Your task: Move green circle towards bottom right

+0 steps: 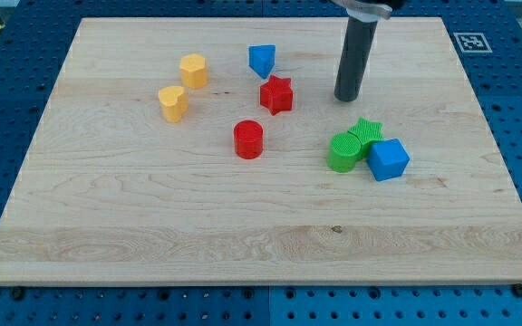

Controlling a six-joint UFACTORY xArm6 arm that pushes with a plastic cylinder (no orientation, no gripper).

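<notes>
1. On the board (152, 226), right of centre, the green circle (342, 152) stands upright, nearer the right edge than the left and roughly midway between the top and bottom edges.
2. The green star (366, 131) sits just behind the circle, toward the top edge, touching it.
3. The blue cube (389, 159) sits on the circle's right-edge side, touching or nearly touching both the circle and the star; the three form one tight cluster.
4. My tip (347, 98) rests on the board above the cluster, toward the top edge, apart from every block. The rod rises straight up and leaves the view at the top edge.
5. There are no jaws on this rig: the arm ends in the plain dark rod, so nothing is clamped or held.
6. The red star (277, 95) lies left of the tip, near it but not touching.
7. The blue triangle (261, 61) lies just beyond the red star, toward the top edge.
8. The red circle (248, 139) lies near the board's centre, below the red star and well apart from the green circle.
9. The yellow hexagon (193, 70) and yellow heart (173, 103) stand close together toward the top left corner.
10. The bottom right corner area holds no blocks; bare wood lies between the cluster and that corner.
</notes>
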